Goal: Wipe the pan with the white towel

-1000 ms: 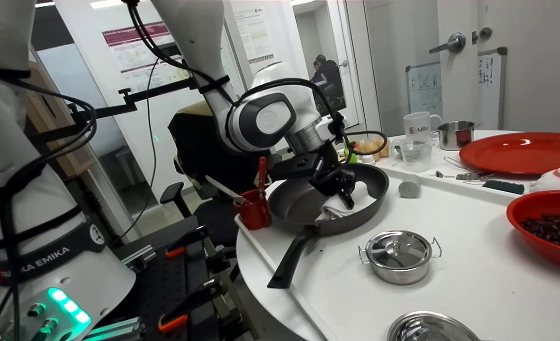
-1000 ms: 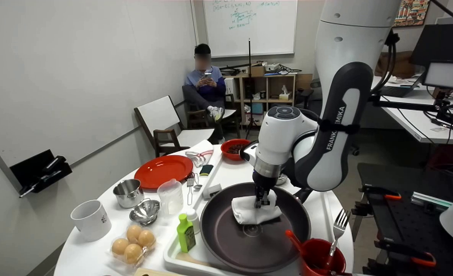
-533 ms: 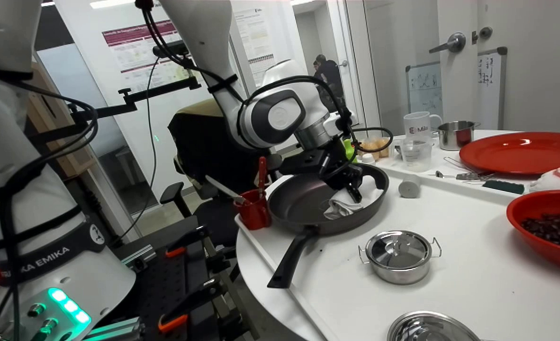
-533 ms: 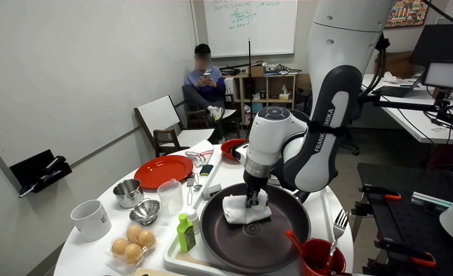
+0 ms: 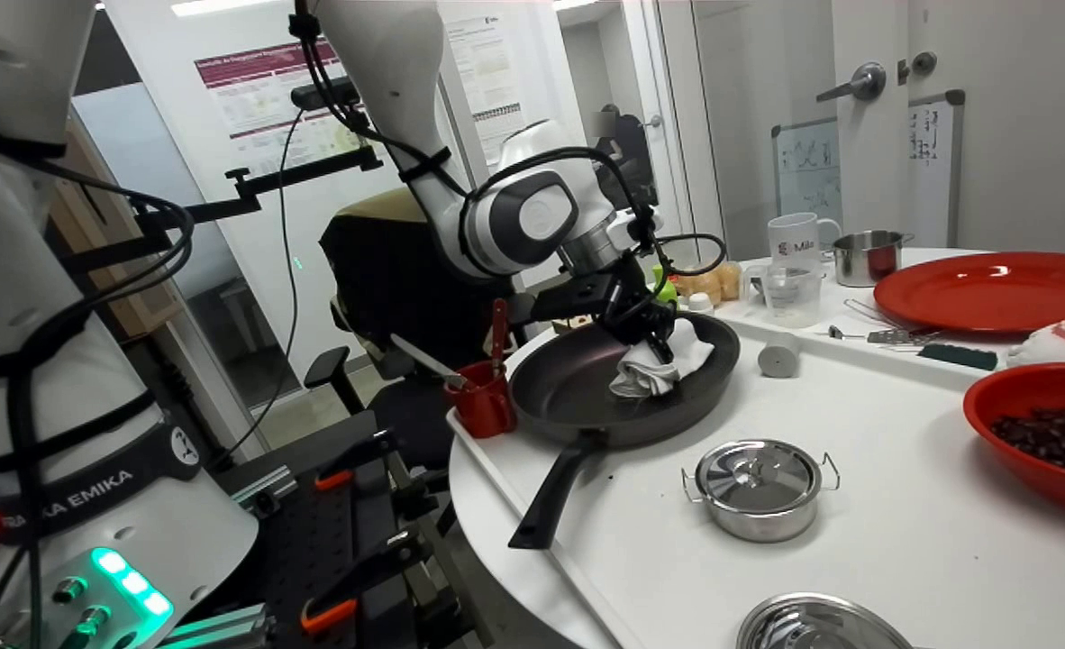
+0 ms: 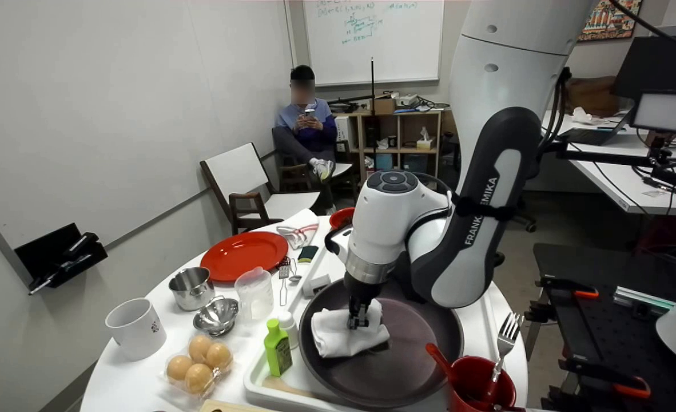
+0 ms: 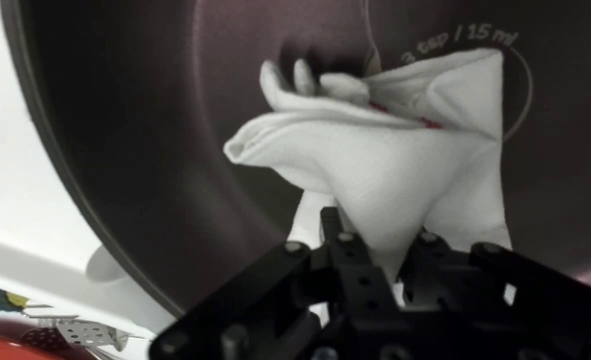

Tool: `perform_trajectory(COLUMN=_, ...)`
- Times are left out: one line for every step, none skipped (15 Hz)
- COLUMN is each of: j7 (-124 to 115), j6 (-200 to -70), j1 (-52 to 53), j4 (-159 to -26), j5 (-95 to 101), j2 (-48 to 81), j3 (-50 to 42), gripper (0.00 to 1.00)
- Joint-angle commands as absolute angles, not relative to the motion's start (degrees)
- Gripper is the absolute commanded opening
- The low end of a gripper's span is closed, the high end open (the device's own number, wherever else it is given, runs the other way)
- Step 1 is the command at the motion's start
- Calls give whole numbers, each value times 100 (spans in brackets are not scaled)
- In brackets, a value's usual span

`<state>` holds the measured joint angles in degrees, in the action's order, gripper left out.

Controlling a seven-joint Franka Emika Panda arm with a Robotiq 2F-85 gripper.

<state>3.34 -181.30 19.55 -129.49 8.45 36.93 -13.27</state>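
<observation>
One white towel (image 7: 380, 155), folded and wrinkled, is pinched by the closed jaws of the gripper (image 6: 358, 323), and it lies inside the large black frying pan (image 6: 412, 366), away from the middle, toward the side of the lime-green bottle (image 6: 278, 350). This pan stands at one end of the white tray (image 5: 902, 491), between the corner where the bottle is placed and the corner with the red mug (image 5: 486, 410), which contains a fork (image 6: 507, 337); the pan's long handle (image 5: 550, 500) reaches the tray's edge.
</observation>
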Motion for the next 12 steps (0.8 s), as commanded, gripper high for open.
perform_trajectory(j7=215, j6=-18043, j1=2194, j4=-12749, j5=838, j2=3909, j3=-1324, gripper=8)
perform_trajectory(j7=223, j6=-18046, j1=2229, j4=-12747, j5=846, j2=3921, j3=-1312, gripper=8)
perform_trajectory(j7=234, j6=-18062, j1=2280, j4=-12764, j5=861, j2=3929, j3=-1302, gripper=8)
perform_trajectory(j7=243, j6=-18070, j1=2315, j4=-12781, j5=872, j2=3929, j3=-1285, gripper=8)
perform_trajectory(j7=254, j6=-18081, j1=2361, j4=-12814, j5=888, j2=3925, j3=-1264, gripper=8)
perform_trajectory(j7=267, j6=-18087, j1=2400, j4=-12844, j5=905, j2=3920, j3=-1239, gripper=8)
perform_trajectory(j7=290, j6=-18103, j1=2450, j4=-12906, j5=932, j2=3893, j3=-1212, gripper=8)
perform_trajectory(j7=307, j6=-18103, j1=2482, j4=-12939, j5=951, j2=3875, j3=-1189, gripper=8)
perform_trajectory(j7=345, j6=-18110, j1=2508, j4=-13027, j5=989, j2=3824, j3=-1142, gripper=8)
perform_trajectory(j7=364, j6=-18114, j1=2550, j4=-13068, j5=1014, j2=3805, j3=-1132, gripper=8)
perform_trajectory(j7=415, j6=-18117, j1=2540, j4=-13159, j5=1050, j2=3751, j3=-1062, gripper=8)
perform_trajectory(j7=456, j6=-18136, j1=2553, j4=-13245, j5=1081, j2=3701, j3=-1030, gripper=8)
